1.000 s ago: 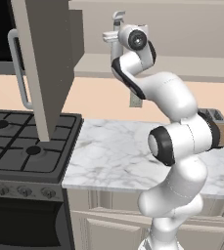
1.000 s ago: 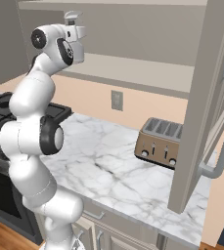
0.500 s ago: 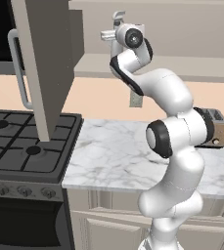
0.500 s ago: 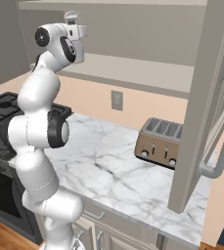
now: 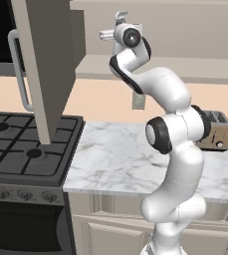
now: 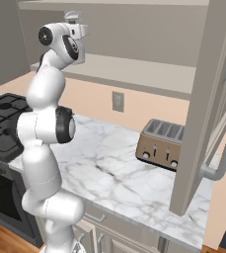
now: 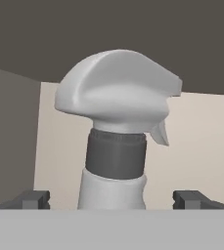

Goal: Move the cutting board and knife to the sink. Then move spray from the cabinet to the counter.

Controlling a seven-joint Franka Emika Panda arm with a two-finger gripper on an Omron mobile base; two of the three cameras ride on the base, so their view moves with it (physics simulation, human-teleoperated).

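Marble bench [image 5: 115, 154] is running from the stove [image 5: 21, 149] on one side to the toaster [image 6: 164, 143] on the other, and neither base view is showing a board or knife lying on it. Above it the cabinet [image 6: 134, 34] is standing with its doors swung wide, the beige shelf [image 6: 129, 71] bare but for the spray bottle where the base views are showing it. Over the last second the arm has been shifting its elbow slightly while keeping its hand at shelf height. In the hand view the spray [image 7: 116, 141] is sitting upright and centred, just ahead of the claw [image 7: 111, 199], whose jaws are standing wide apart either side of the bottle without touching it. By my judgement the approach is nearly finished, and closing on the bottle's body is coming next.
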